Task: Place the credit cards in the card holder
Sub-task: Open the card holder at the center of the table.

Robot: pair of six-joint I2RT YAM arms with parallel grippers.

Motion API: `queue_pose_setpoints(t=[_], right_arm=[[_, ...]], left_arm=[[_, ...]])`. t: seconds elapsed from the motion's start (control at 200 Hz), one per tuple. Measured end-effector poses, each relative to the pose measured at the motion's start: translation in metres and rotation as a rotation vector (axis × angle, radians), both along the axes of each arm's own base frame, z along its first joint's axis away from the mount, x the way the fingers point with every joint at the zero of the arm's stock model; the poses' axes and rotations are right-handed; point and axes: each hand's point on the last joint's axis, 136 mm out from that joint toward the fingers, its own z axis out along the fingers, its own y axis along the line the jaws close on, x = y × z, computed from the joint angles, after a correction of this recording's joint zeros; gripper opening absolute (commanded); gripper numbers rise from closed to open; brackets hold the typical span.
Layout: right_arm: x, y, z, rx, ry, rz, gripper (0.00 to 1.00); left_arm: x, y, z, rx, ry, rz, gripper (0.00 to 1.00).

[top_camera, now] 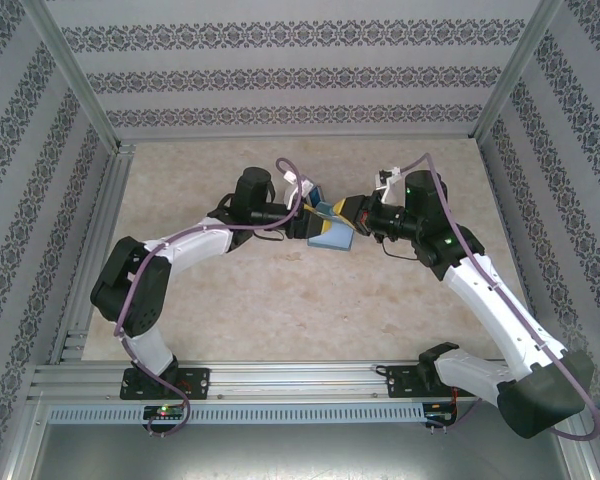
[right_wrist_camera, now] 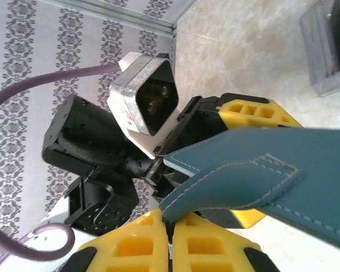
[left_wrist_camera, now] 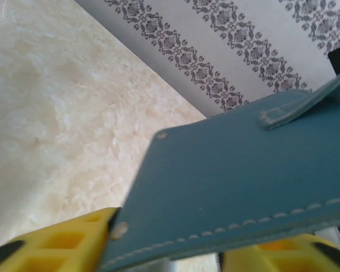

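Card holder: flat, stitched teal leather

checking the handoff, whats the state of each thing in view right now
card holder: lifted off the table, between the two grippers
right gripper: shut on the card holder's edge
left gripper: fingers on either side of the card holder, grip unclear
card stand: upright on the table, contents too blurred to tell
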Motion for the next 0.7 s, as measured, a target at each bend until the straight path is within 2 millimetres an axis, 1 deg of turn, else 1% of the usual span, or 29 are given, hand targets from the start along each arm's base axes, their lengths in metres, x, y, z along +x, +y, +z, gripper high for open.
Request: queue_pose_setpoints(t=[0.03,0.1,0.18,0.31,0.34,0.39,0.425,0.505,0.56,0.62,0.65,0.699], right_arm=[[0.0,0.001,0.0,0.004,-0.005,0.003,0.08],[0.002,-0.001,-0.002,0.013,-0.004,-0.002,0.08],[0.007,-0.006,-0.007,0.02,0.001,-0.019,0.08],[0.012,-0.019,-0.02,0.001,0.022,-0.053,0.15],[0.013,-0.022,-0.023,-0.012,0.026,-0.06,0.18],[0.013,-0.026,-0.03,-0.043,0.032,-0.068,0.32],[0.013,-0.03,-0.036,-0.076,0.037,-0.076,0.4],[0.01,-0.041,-0.048,-0.177,0.041,-0.088,0.5],[0.01,-0.05,-0.051,-0.256,0.024,-0.097,0.54],[0.012,-0.061,-0.048,-0.345,-0.02,-0.103,0.55],[0.012,-0.066,-0.046,-0.393,-0.047,-0.103,0.55],[0.014,-0.072,-0.044,-0.464,-0.089,-0.095,0.56]], left_arm=[[0.0,-0.001,0.002,-0.002,-0.004,-0.004,0.32],[0.0,-0.002,0.005,-0.003,-0.009,-0.015,0.25],[-0.001,-0.002,0.005,0.006,-0.006,-0.025,0.15],[-0.006,-0.001,-0.001,0.027,0.014,-0.041,0.06],[-0.007,0.0,-0.002,0.033,0.018,-0.048,0.05],[-0.009,0.0,-0.002,0.044,0.022,-0.06,0.05],[-0.011,0.0,-0.001,0.052,0.024,-0.072,0.05],[-0.015,0.001,0.006,0.084,0.026,-0.108,0.05],[-0.018,0.001,0.012,0.109,0.02,-0.135,0.05],[-0.017,0.002,0.018,0.134,0.011,-0.157,0.05],[-0.016,0.002,0.019,0.149,0.007,-0.161,0.06],[-0.015,0.003,0.013,0.184,0.015,-0.165,0.06]])
